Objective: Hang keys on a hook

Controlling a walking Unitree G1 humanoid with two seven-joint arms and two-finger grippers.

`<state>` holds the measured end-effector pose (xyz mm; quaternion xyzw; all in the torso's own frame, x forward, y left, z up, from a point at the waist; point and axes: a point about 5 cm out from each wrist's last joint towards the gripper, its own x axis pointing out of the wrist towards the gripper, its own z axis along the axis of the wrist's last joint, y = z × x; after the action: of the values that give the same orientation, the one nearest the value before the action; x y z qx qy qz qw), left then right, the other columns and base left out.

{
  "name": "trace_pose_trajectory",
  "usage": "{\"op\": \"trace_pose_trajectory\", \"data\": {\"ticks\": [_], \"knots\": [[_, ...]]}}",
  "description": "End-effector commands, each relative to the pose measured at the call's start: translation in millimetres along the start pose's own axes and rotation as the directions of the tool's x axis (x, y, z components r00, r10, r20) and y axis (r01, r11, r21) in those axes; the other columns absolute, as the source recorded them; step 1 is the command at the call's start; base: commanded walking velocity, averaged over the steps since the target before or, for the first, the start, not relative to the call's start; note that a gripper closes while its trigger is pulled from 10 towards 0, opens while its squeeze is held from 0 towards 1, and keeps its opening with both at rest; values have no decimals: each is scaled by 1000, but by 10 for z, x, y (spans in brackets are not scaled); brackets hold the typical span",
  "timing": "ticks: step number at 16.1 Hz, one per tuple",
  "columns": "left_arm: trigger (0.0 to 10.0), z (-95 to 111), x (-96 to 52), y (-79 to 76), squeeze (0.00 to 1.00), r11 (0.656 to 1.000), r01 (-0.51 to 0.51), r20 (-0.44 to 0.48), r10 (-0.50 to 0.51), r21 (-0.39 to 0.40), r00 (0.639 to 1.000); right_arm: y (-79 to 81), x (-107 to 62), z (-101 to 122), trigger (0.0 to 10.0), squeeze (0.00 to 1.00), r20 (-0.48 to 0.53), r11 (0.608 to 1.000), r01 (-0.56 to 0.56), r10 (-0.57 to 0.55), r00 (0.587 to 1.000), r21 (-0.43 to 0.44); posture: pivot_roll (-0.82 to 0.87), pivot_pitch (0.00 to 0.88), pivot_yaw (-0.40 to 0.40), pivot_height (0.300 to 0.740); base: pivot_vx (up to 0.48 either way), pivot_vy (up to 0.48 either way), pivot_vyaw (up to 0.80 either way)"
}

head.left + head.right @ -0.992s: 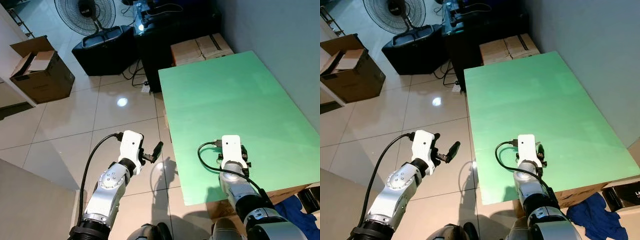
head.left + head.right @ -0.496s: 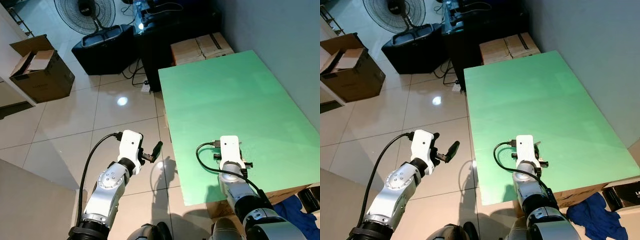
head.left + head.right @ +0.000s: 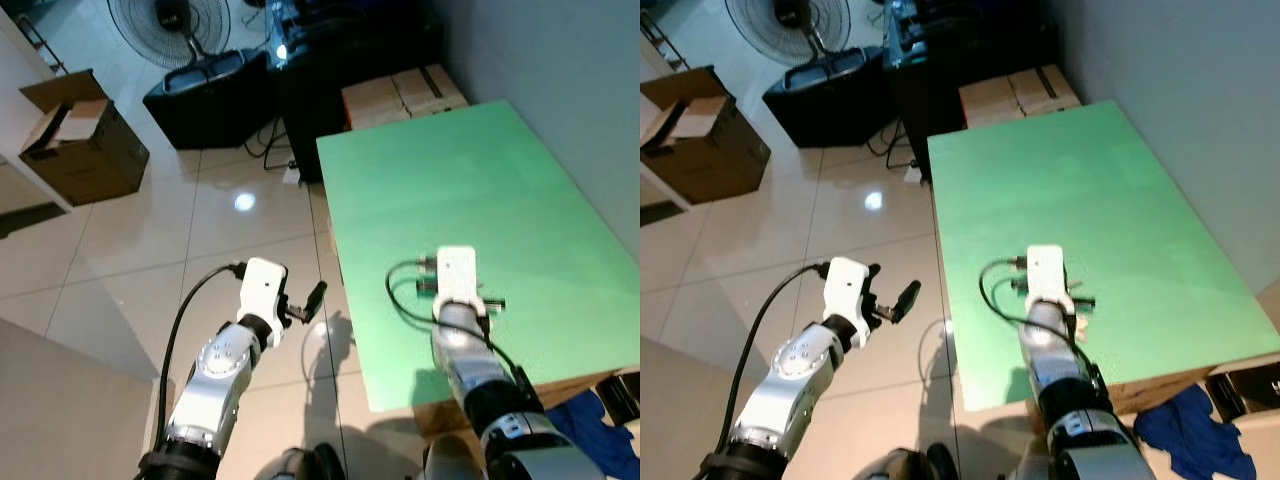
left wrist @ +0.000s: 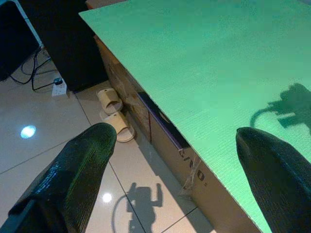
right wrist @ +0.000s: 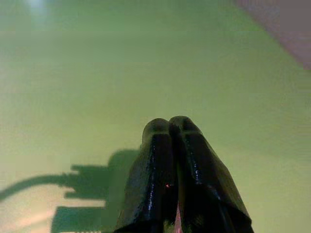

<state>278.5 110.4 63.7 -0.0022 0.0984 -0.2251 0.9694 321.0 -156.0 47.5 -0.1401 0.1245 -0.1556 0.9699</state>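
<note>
My right gripper [image 3: 1080, 299] hovers low over the near part of the green table [image 3: 470, 190], casting a shadow on it. In the right wrist view its fingers [image 5: 169, 124] are pressed together, with a thin pinkish sliver between them near their base; I cannot tell what that is. A small pale bit [image 3: 1080, 322] shows just below the fingers. My left gripper [image 3: 305, 305] is open over the tiled floor, left of the table's edge, with nothing between its fingers [image 4: 87, 155]. I cannot make out keys or a hook.
A cardboard box [image 3: 80, 140], a fan [image 3: 170, 25] and a black case [image 3: 205, 95] stand on the floor at the far left. Cardboard boxes [image 3: 400, 95] sit behind the table. Slippers [image 4: 114, 114] lie by the table's side. Blue cloth [image 3: 590, 415] lies at the near right.
My right gripper has risen a little over the table, and its cable loop shifted with it. The left arm has stayed put.
</note>
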Motion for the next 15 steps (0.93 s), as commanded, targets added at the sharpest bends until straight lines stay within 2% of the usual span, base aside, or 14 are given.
{"op": "trace_pose_trajectory", "data": {"ticks": [1, 3, 4, 5, 10, 15], "knots": [[10000, -19, -5, 50, 0, 1000, -12, -14, 12, 3, 1000, 76, -23, 83, 0, 0, 20, 1000, -26, 26, 999, 12, -279, 108, 254, 740, 0, 0, 0], [10000, -17, 9, 37, 0, 1000, -10, -11, 10, 2, 1000, 55, -14, 134, 0, 0, 29, 1000, -16, 15, 999, 10, -284, 103, 254, 740, 0, 0, 0], [10000, -19, 15, 31, 0, 1000, -9, -11, 9, 1, 1000, 23, -4, 97, 2353, 0, 4, 1000, 5, -5, 1000, 2, -285, 100, 253, 740, 0, 0, 0], [10000, -19, 20, 29, 0, 1000, -8, -11, 8, 2, 1000, -7, -2, 1, 10000, 1000, -45, 1000, 18, -19, 999, -1, -284, 97, 253, 740, 0, 0, 0], [10000, -25, 2, 51, 0, 1000, -11, -12, 12, 5, 1000, -131, -12, -254, 10000, 1000, -134, 997, 52, -58, 989, -49, -273, 97, 254, 740, 0, 0, 0], [10000, -24, -22, 63, 0, 1000, -14, -13, 14, 7, 1000, -169, 10, -297, 10000, 1000, -148, 995, 65, -75, 986, -72, -266, 104, 256, 740, 0, 0, 0]]}}
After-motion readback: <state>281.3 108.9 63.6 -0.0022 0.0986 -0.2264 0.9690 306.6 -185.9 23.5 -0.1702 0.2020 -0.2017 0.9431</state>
